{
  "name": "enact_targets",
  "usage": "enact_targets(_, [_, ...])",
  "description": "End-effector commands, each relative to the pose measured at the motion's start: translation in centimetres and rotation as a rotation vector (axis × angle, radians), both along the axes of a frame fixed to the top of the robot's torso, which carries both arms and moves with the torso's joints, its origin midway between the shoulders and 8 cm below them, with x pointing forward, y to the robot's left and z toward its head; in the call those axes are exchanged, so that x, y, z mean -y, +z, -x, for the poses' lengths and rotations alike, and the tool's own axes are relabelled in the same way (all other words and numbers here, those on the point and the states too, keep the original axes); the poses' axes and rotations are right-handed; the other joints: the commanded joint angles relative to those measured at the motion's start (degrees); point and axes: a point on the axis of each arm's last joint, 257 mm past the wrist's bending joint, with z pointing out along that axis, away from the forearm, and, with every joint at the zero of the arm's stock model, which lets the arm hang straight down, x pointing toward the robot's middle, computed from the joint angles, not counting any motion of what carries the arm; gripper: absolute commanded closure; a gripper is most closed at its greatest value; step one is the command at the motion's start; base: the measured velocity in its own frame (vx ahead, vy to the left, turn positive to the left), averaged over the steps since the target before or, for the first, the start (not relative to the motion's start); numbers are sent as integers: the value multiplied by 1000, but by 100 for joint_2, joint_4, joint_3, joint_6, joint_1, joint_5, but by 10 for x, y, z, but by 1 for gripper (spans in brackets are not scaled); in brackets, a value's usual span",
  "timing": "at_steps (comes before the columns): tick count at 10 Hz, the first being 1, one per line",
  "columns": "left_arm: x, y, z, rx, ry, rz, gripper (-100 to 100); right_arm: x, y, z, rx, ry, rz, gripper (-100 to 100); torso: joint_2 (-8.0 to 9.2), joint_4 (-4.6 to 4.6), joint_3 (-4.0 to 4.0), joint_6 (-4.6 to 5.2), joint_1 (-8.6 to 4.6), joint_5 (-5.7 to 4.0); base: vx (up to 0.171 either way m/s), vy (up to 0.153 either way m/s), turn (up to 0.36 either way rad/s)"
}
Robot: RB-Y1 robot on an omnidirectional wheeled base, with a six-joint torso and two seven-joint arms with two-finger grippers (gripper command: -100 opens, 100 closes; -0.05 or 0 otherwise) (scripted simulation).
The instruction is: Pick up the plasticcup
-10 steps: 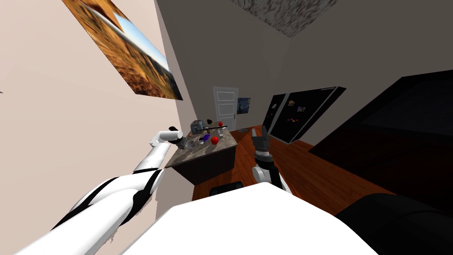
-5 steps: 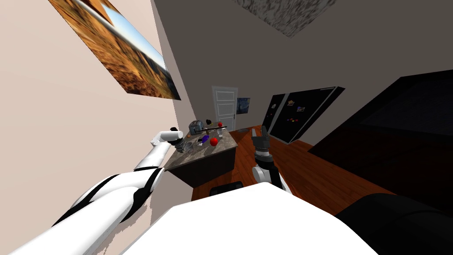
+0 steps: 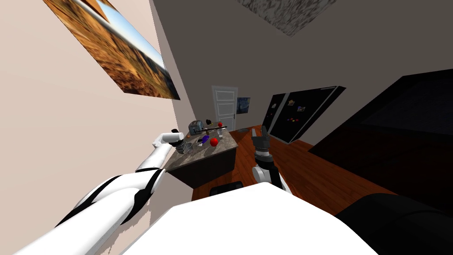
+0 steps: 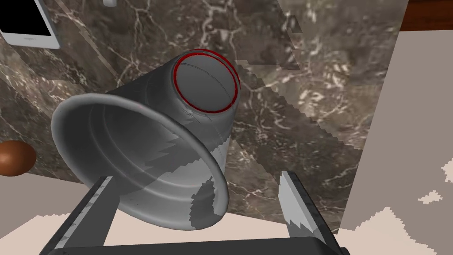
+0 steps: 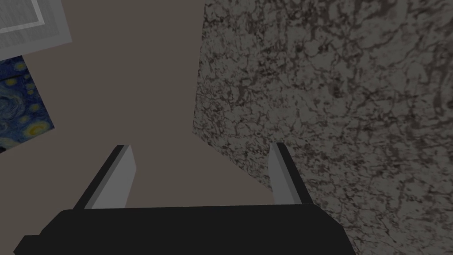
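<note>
Lower left in the head view, the left arm (image 3: 110, 197) is smooth white with black bands at its joints; the right forearm (image 3: 264, 171), centre, is white and grey. Thin light-grey fingers (image 5: 121, 179), dark-backed, rise from a black box (image 5: 190, 230).

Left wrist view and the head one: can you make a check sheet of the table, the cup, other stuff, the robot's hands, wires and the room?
Surface: dark marbled countertop.
Job's things: grey cup, red ring at its base, mouth toward the left gripper.
Clutter: white tablet, brown round thing, red ball, grey appliance.
Grippers: left gripper open, cup partly between its fingers, not gripped; right gripper open, raised over the wooden floor.
Cables: nothing seen.
Surroundings: white door, black fridge.
</note>
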Motion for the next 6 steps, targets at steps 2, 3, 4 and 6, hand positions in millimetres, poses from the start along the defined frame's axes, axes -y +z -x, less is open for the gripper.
enact_targets(2, [0,0,0,2,0,0,100,0,0,0,0,0,0,0,4,1,2,0,-4,-1,4,4,-1])
enact_targets(3, [0,0,0,1,0,0,100,0,0,0,0,0,0,0,7,2,4,0,-7,-2,0,0,0])
enact_targets(4, [0,0,0,1,-1,0,100,0,0,0,0,0,0,0,4,1,2,1,-8,-2,0,0,0])
enact_targets(6, [0,0,-1,2,-2,0,100,0,0,0,0,0,0,0,5,0,3,-3,-8,-2,0,0,0])
